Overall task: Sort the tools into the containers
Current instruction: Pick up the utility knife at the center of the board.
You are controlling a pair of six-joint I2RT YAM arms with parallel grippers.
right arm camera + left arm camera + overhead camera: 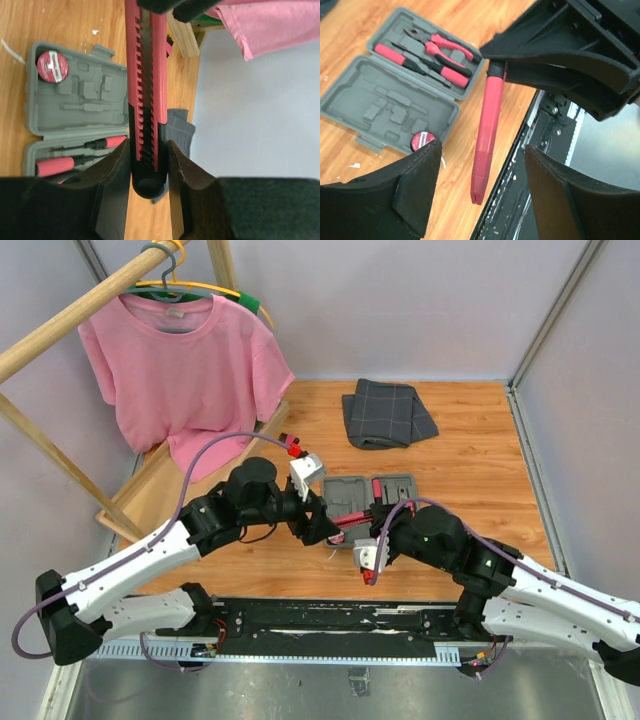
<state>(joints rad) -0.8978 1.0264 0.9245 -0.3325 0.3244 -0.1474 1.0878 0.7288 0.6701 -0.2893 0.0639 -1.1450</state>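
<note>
A red and black utility knife hangs in the air, and my right gripper is shut on its black end. The knife's red end points toward my left gripper, which is open; the tip sits in the gap without touching either finger. Both grippers meet above the table, with the knife between them. Below them lies the open grey tool case, holding red-handled pliers, two screwdrivers and a red tape roll.
A pink T-shirt hangs from a wooden rack at the back left. A folded grey cloth lies at the back of the table. The black rail runs along the near edge.
</note>
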